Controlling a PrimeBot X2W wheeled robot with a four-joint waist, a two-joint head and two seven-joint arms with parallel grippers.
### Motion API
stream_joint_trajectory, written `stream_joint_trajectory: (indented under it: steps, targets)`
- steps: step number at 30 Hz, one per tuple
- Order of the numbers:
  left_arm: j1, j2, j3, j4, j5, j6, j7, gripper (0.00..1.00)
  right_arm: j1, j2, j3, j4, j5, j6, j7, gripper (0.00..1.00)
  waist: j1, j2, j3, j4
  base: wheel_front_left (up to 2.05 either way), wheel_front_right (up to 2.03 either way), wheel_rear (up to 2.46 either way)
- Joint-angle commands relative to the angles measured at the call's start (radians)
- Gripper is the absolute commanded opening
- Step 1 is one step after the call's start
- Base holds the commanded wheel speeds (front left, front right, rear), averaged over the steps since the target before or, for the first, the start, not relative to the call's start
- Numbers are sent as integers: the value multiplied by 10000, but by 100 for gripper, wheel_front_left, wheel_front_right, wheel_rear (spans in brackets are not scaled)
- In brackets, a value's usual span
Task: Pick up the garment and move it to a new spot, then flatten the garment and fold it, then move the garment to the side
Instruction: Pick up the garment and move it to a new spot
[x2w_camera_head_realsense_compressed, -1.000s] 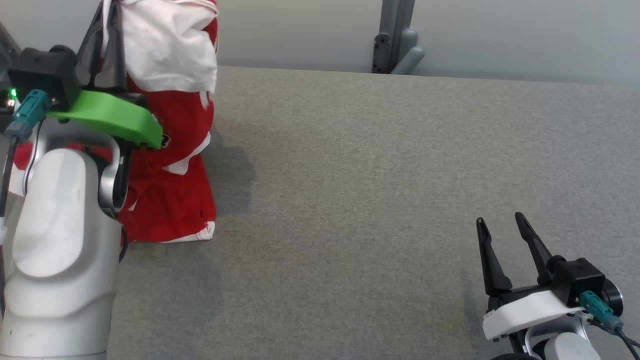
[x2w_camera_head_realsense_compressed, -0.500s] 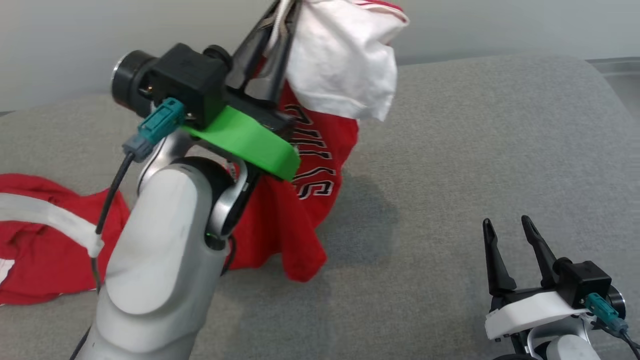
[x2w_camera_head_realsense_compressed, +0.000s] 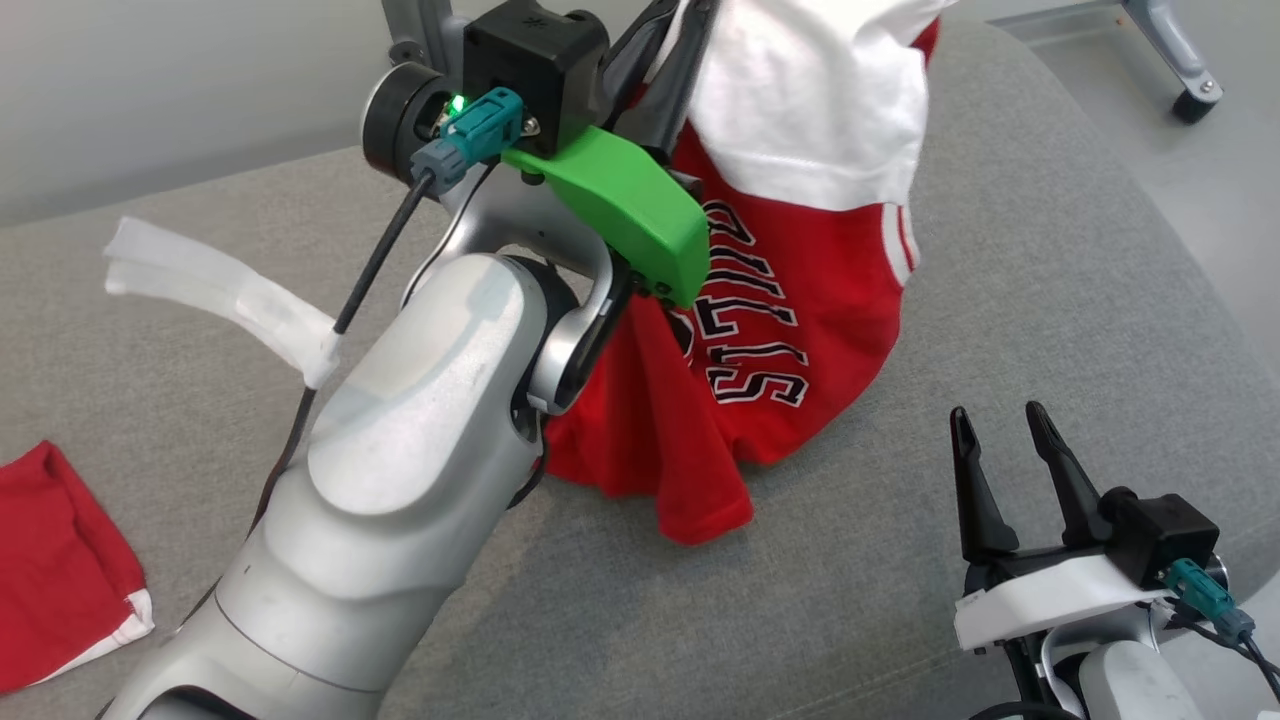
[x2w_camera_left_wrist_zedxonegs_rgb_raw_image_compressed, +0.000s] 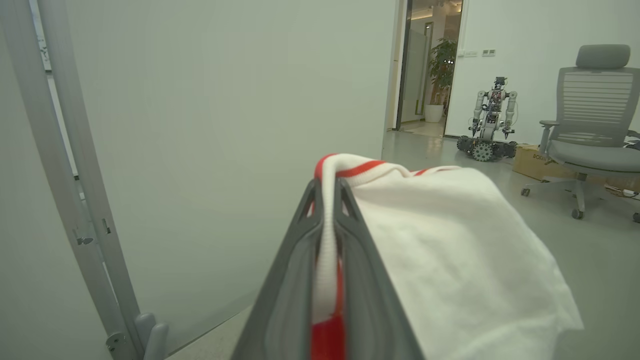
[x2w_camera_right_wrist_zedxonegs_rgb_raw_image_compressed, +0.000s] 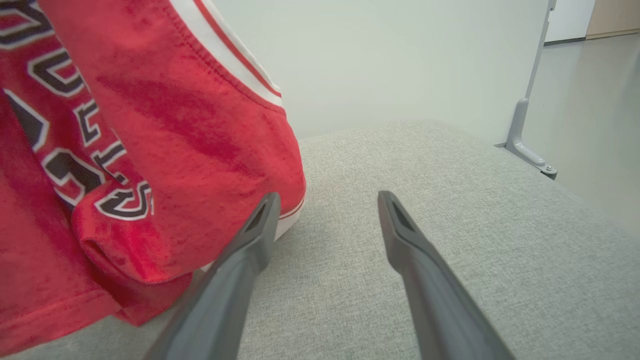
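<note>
one red jersey (x2w_camera_head_realsense_compressed: 800, 300) hangs lifted, hem resting on the grey table (x2w_camera_head_realsense_compressed: 1060, 300), white collar trim clamped in left gripper (x2w_camera_left_wrist_zedxonegs_rgb_raw_image_compressed: 327, 187) jaws; right gripper (x2w_camera_head_realsense_compressed: 998, 415) jaws apart, idle. likely step: moving it. next: lower, release, spread flat.

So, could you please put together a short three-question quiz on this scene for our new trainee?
1. True or false: the left gripper is shut on the white ribbed edge of the red and white fabric jersey with black lettering.
2. Pick one: the right gripper, with its two long dark fingers, is A) open and empty, B) shut on the jersey, C) shut on a white strip.
3. Fill the gap: the moulded plastic cover at the left gripper's base is ____ in colour.
Key: 1 true; 2 A; 3 green.
</note>
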Motion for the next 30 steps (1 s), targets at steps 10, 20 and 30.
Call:
stream_joint_trajectory:
  steps: [10, 20, 30]
  targets:
    - [-5, 1005, -109, 4963, 509, -469, -1278, 0, -397, -2, 180, -13, 488, -3, -31, 100, 1, -1, 1219, -1104, 0, 0, 0]
    - [-265, 785, -19, 7113, 287, -861, -2541, 100, -316, -3, 67, 15, 282, -3, -31, 100, 1, -1, 1020, -823, 0, 0, 0]
    - [2885, 1144, 329, 5227, -134, -638, -3514, 100, 554, -11, -632, -882, -1029, -3, -31, 100, 1, -1, -483, 562, 0, 0, 0]
